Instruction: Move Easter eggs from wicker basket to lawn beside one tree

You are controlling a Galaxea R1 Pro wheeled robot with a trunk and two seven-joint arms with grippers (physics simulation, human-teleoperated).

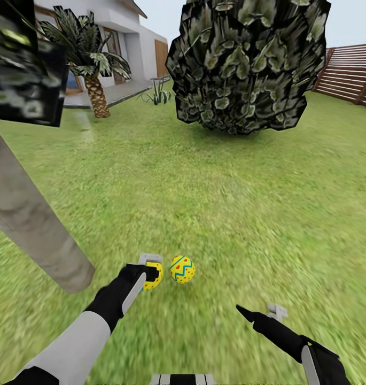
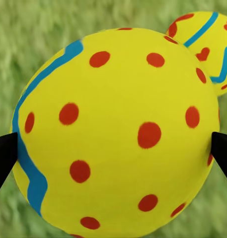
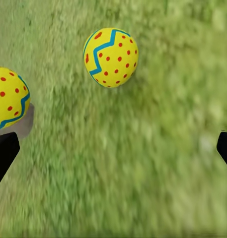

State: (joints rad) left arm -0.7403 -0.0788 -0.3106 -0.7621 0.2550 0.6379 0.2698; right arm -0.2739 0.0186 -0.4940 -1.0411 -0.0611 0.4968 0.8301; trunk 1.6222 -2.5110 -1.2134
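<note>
Left hand (image 1: 150, 274) closed on yellow red-dotted blue-zigzag Easter egg (image 2: 118, 134), low over mottled green lawn (image 1: 231, 203), near thick pale grey tree trunk (image 1: 33, 235). Lower gently, then release. Avoid nudging second yellow dotted egg (image 1: 182, 269) just beside. Right hand (image 1: 257, 313) open, empty, farther from trunk.

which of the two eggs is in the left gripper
The egg nearer the grey trunk, between the left gripper's fingers; the other egg lies free on grass.
</note>
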